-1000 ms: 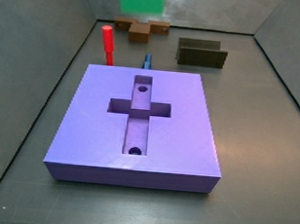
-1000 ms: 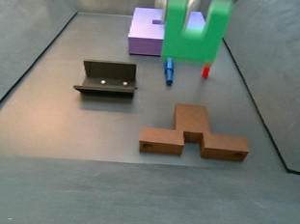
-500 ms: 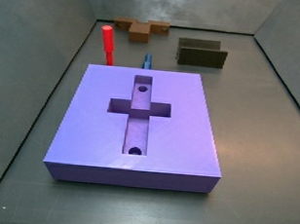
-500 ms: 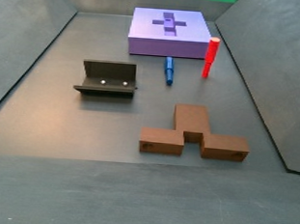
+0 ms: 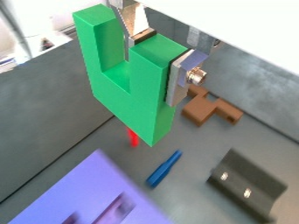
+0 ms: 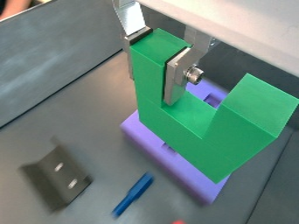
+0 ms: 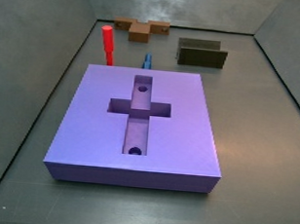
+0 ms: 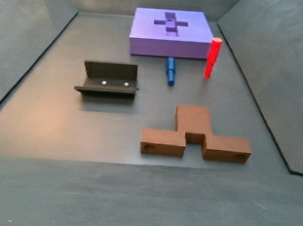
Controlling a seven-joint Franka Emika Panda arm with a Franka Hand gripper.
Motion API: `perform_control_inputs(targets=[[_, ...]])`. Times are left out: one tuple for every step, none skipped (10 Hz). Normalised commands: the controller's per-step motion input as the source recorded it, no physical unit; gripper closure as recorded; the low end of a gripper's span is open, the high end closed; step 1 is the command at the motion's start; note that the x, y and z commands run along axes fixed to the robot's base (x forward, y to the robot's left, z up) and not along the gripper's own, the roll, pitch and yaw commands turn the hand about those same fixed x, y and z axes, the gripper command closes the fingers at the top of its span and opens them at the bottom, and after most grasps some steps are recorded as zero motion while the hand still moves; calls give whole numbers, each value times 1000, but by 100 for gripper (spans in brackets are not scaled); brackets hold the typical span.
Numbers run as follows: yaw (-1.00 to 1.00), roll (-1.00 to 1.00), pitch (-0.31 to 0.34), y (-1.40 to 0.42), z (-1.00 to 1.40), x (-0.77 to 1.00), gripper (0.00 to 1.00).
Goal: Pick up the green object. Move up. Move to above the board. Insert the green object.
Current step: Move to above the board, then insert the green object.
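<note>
In both wrist views my gripper point(image 5: 156, 57) point(image 6: 156, 52) is shut on the green object point(image 5: 128, 79) point(image 6: 198, 122), one silver finger plate on each side of one prong. The bright green U-shaped piece hangs high over the floor. The board point(image 7: 178, 126) point(image 8: 146, 38), a lavender slab with a cross-shaped recess and two round holes, lies flat. In a wrist view its corner point(image 5: 76, 194) shows below the piece; in a wrist view its edge point(image 6: 149, 140) sits behind the piece. Neither side view shows the gripper or the green object.
A red peg point(image 7: 107, 44) point(image 8: 212, 58) stands upright beside the board, with a small blue piece point(image 7: 147, 61) point(image 8: 170, 69) lying near it. The fixture point(image 7: 201, 54) point(image 8: 108, 80) and a brown stepped block point(image 8: 196, 134) point(image 5: 208, 108) rest on the grey floor. Walls enclose the floor.
The gripper with the green object has risen out of the top of both side views. Nothing on the floor has moved.
</note>
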Motion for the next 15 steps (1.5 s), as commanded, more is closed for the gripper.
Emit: perform_control_inputs(targets=[[17,2,130,-1400,204,57,100],[11,16,136,-1400,209,89,100],[15,16,151,-815,130,85,100],[7,12,152,-414,80,89,100],[9,6,114,-200,48,57,100],[0,73,-3,-157,-97,57,100],[0,303,-83,-251,-591,249,100],[0,364,-3,-214,-514,474,100],[0,321,-7,-271,-589,503,100],[49,253,-87,-337,-683,543,100],[26,101,-150,-403,-869,494,100],[0,-50,-254,-369,-757,300,100],[-3,0,-251,-306,-783,326,100],[31,57,-257,-34,-694,83,100],[0,0,-167,231,-846,0,100]])
